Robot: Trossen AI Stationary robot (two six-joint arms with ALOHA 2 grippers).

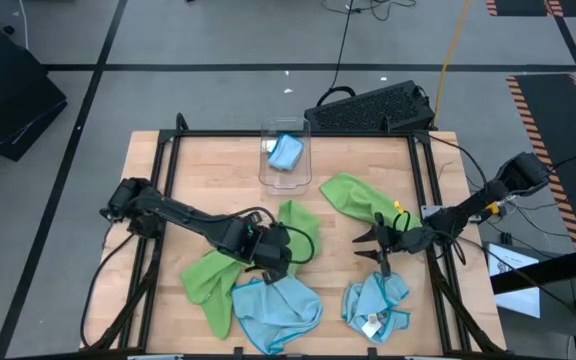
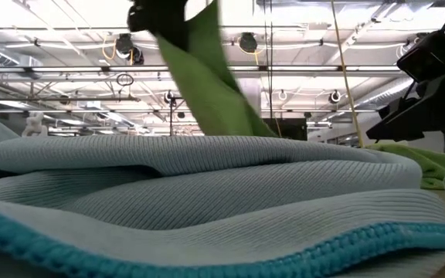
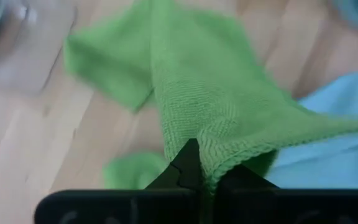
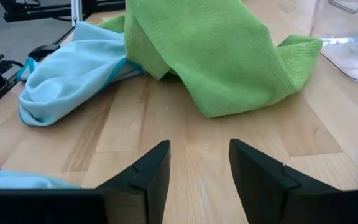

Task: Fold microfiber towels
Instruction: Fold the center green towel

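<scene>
My left gripper (image 1: 271, 260) is shut on a lime green towel (image 1: 218, 280) near the table's front middle. In the low view that towel (image 2: 207, 85) hangs from the dark gripper (image 2: 161, 19). Just in front of it a light blue towel (image 1: 276, 310) lies crumpled. A second green towel (image 1: 353, 195) lies at the right, and a second light blue towel (image 1: 375, 305) with a white tag lies near the front right. Between those two my right gripper (image 1: 366, 245) stands open just above bare wood (image 4: 199, 155), touching nothing. My left gripper pinches the green towel's stitched edge (image 3: 232, 158) between its two shut fingers. One layer or several, I cannot tell. The fingers slant down from above. The towel drapes away below them, and its lower parts (image 1: 208, 290) lie on the table.
A clear plastic bin (image 1: 285, 170) with a light blue cloth (image 1: 286, 152) inside stands at the far middle. A black keyboard-like object (image 1: 373, 108) lies beyond the table's far edge. Bare wood (image 1: 218, 170) shows at the far left.
</scene>
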